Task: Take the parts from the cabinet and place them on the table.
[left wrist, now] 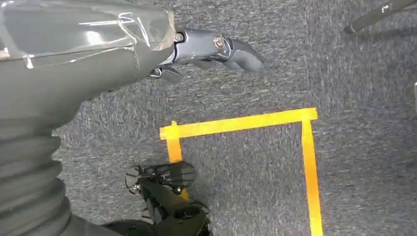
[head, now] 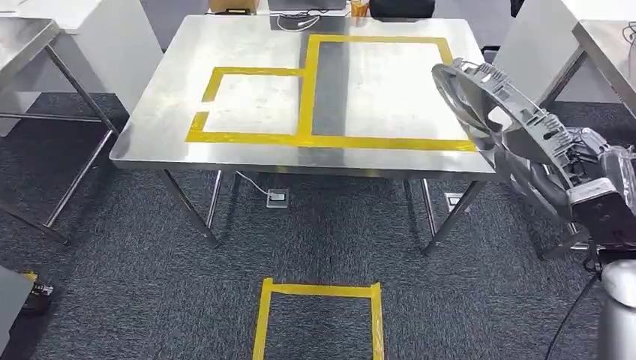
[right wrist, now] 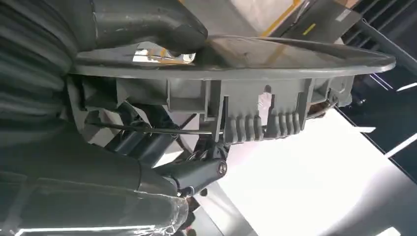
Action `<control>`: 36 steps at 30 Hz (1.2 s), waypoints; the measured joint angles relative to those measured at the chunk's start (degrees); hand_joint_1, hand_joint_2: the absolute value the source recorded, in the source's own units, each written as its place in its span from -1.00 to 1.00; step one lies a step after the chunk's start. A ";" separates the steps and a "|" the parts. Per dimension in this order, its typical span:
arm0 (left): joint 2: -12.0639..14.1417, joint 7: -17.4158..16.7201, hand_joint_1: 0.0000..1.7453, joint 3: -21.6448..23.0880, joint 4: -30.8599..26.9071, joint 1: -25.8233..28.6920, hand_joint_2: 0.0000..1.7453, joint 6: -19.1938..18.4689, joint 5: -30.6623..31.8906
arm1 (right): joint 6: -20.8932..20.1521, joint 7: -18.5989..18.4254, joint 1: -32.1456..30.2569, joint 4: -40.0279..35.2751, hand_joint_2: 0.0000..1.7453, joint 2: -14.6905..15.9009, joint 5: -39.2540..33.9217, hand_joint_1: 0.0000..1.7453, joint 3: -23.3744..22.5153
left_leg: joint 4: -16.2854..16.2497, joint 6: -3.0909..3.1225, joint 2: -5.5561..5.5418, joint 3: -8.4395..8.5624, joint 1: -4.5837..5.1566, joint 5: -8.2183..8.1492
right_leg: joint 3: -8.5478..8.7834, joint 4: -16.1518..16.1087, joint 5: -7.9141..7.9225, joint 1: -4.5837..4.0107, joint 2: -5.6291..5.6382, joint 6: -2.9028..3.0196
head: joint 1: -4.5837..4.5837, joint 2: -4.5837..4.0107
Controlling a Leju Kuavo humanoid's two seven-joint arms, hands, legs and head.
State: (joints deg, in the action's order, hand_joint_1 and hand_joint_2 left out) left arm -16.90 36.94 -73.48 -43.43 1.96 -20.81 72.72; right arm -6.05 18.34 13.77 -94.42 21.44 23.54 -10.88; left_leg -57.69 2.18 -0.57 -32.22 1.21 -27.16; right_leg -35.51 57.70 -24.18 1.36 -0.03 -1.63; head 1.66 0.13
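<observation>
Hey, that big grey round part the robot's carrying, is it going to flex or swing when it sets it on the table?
The grey round part looks like moulded plastic with stiffening ribs, so probably rigid and fairly light for its size. The right hand grips it at one edge, so it may lever or tilt. The steel table looks smooth, so it could slide.

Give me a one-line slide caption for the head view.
Right hand carries a grey ring-shaped part toward the steel table marked with yellow tape outlines.

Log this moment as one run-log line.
phase: carrying | right hand: holds grey part beside table | left hand: empty, over carpet | taped zones: bare
</observation>
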 joint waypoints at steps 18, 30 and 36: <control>0.35 0.00 -1.00 -0.77 0.04 0.08 1.00 -0.20 -0.04 | 0.00 0.02 0.60 0.57 1.00 0.61 -0.04 0.96 -1.66 | 2.00 1.03 0.43 -2.12 -0.97 3.91 | 3.19 1.27 -4.54 0.62 0.38 -0.59 | 0.11 0.00; -0.26 -0.09 -1.00 -0.90 0.00 0.05 1.00 -0.85 0.61 | 0.07 0.37 0.98 1.20 1.00 2.30 -1.84 0.96 -5.25 | 0.14 0.36 -0.26 0.32 0.20 -0.30 | -0.19 -0.07 0.16 0.00 -0.09 -0.24 | -0.19 0.00; -0.48 -0.15 -1.00 -1.05 -0.50 -0.04 1.00 -0.87 1.00 | 0.24 0.46 -0.33 0.70 1.00 2.43 -2.95 0.96 -6.95 | -14.35 -2.07 0.33 -7.29 -1.13 -6.71 | 1.44 -0.31 -1.14 0.74 0.13 1.55 | 0.24 0.00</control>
State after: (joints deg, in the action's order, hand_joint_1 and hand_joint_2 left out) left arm -17.38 36.79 -74.53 -43.93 1.91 -21.68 73.72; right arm -5.82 18.80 13.44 -93.72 23.87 20.59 -17.83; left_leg -72.03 0.11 -0.24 -39.51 0.08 -33.86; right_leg -34.07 57.40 -25.31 2.10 0.10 -0.09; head 1.90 0.13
